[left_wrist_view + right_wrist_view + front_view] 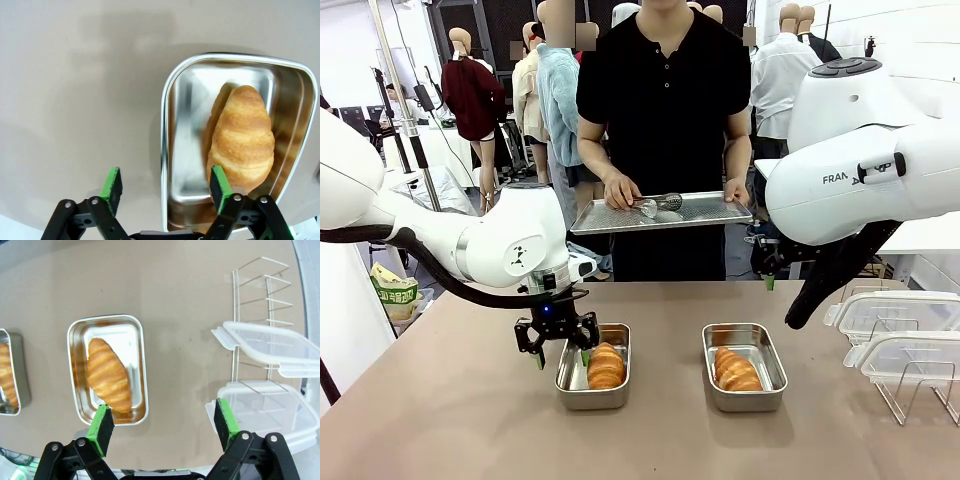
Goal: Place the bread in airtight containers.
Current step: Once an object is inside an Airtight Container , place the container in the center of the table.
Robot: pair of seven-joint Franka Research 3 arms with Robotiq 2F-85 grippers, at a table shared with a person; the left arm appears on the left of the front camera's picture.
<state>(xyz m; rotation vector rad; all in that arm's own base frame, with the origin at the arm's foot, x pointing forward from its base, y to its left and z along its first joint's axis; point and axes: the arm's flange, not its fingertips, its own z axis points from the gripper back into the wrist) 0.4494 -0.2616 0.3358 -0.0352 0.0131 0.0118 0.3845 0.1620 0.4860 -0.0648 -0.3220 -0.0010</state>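
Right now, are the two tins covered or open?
Open. Left tin and right tin each show a bare croissant; both clear lids sit on the rack.

Only "FRAN" readable, black letters on the white shell of the right arm (860, 185), cut off after that. Print on the bag (395, 292) far left too blurry.

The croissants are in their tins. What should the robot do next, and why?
Probably swing the open right gripper over to the nearer clear lid on the rack and grasp it. The croissant already lies in its tin, which has no lid yet.
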